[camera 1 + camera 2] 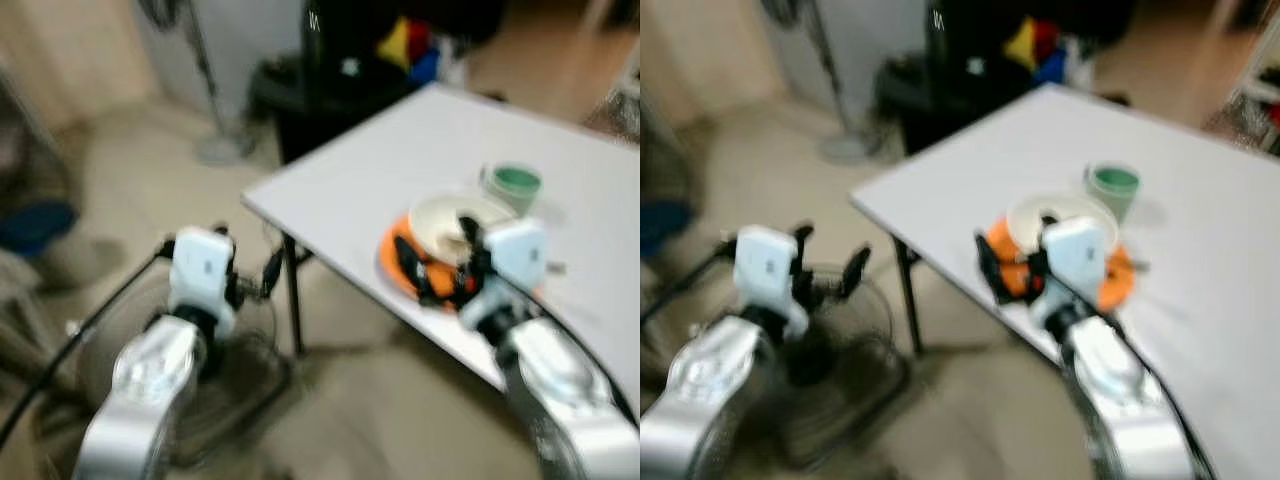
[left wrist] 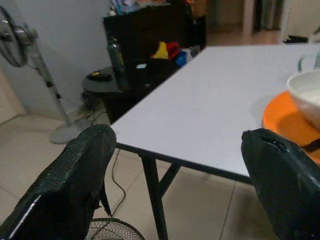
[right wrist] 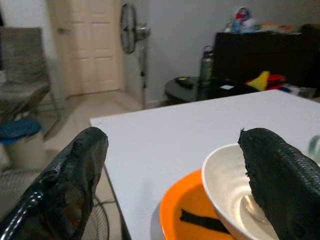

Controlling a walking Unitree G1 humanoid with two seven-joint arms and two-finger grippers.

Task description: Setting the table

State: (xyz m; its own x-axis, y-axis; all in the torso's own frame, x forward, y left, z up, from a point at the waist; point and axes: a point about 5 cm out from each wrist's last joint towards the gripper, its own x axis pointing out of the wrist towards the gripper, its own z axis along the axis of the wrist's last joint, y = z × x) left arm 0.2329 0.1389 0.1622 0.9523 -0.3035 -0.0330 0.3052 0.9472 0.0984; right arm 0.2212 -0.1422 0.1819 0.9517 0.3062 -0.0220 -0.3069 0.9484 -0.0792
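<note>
A white table [image 1: 370,170] carries an orange plate [image 3: 182,212] near its front edge, and a white bowl [image 3: 227,182] rests on the plate. A spoon-like item [image 3: 252,209] lies in the bowl and a dark flat piece [image 3: 200,220] lies on the plate. Just behind stands a green cup [image 1: 513,186]. My right gripper [image 1: 437,246] hovers open over the plate and bowl, one finger on either side, holding nothing. My left gripper [image 1: 248,256] is open and empty, off the table's near-left corner and above the floor.
A floor fan's round grille [image 1: 235,370] lies on the tiles under my left arm. A standing fan [image 2: 30,65] and a dark cabinet [image 2: 150,35] with coloured clutter are beyond the table's far-left side. A chair [image 3: 25,60] and a door [image 3: 90,45] are farther left.
</note>
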